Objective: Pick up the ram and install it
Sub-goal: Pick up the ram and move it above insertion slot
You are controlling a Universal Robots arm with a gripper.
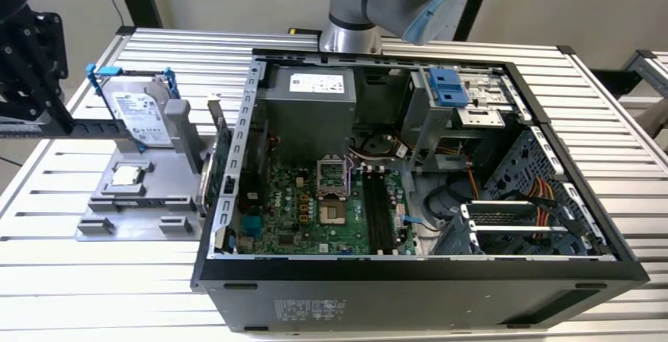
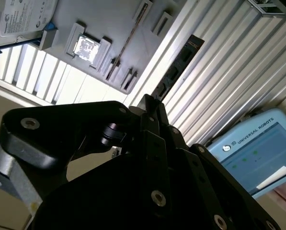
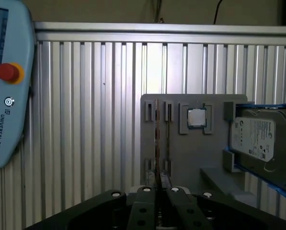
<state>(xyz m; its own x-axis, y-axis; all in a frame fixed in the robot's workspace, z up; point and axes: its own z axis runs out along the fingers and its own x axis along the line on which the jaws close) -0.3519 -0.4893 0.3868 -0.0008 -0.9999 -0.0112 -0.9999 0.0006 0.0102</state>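
Observation:
My gripper (image 2: 151,101) is shut on the ram (image 2: 178,67), a long dark stick with chips that juts out from the fingertips over the slatted table. In the first wrist view the ram (image 3: 156,143) shows edge-on as a thin line rising from the gripper (image 3: 160,178), in front of the grey holder (image 3: 190,158). In the exterior view the gripper (image 1: 68,127) is at the far left, beside the holder, and the ram (image 1: 105,128) reaches out as a dark strip in front of the hard drive. The open computer case (image 1: 240,271) stands to the exterior view's right, with black memory slots (image 1: 376,213) on its motherboard.
The grey holder (image 1: 125,209) carries a silver hard drive with a blue bracket (image 1: 136,115) and a small square processor chip (image 1: 127,174). Another thin stick (image 2: 128,40) stands in the holder's slots. A blue teach pendant (image 3: 4,86) lies on the table. The arm's base (image 1: 350,37) is behind the case.

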